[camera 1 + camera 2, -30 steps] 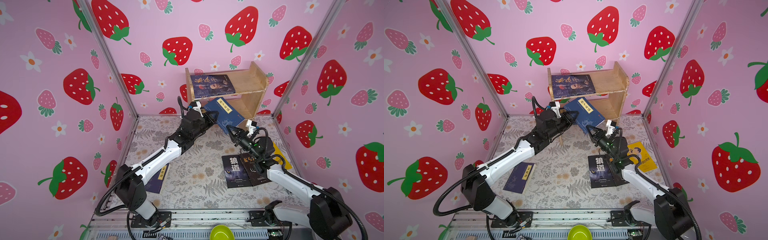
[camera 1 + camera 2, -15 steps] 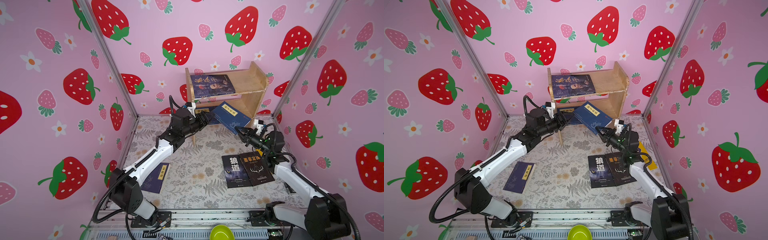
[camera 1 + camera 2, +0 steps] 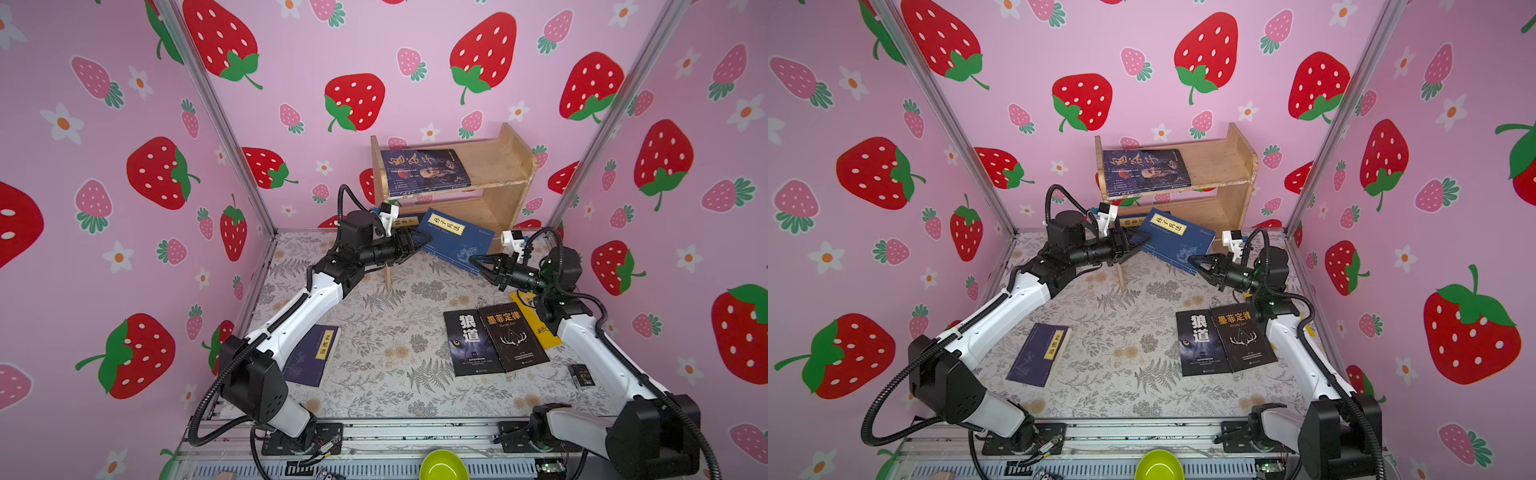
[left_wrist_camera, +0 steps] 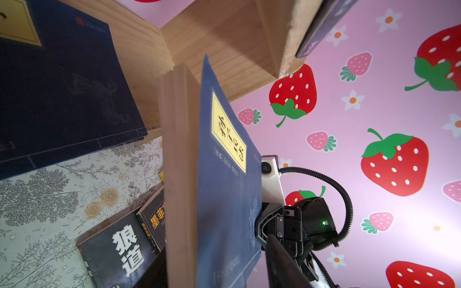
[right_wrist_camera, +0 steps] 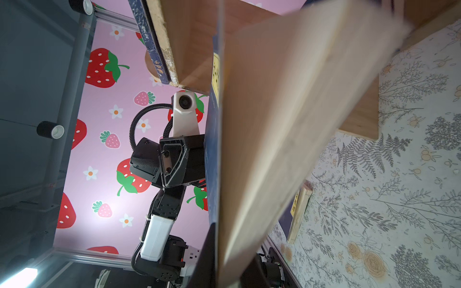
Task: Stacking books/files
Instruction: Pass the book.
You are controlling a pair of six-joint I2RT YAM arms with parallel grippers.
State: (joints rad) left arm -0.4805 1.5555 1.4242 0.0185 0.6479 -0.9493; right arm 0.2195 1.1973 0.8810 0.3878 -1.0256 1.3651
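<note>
Navy book (image 3: 455, 241) hangs tilted between both arms: right gripper (image 3: 478, 262) pinched on its corner, left gripper (image 3: 417, 241) straddles opposite edge, clamp unclear. Level it before sliding into shelf (image 3: 498, 166).

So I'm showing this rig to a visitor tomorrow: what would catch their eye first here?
Probably the strawberry walls all around. Next, the blue book held tilted off the table in front of the shelf, with the right gripper clamped on one edge and the left gripper at the opposite corner. Two black books lie side by side on the table's right half.
</note>
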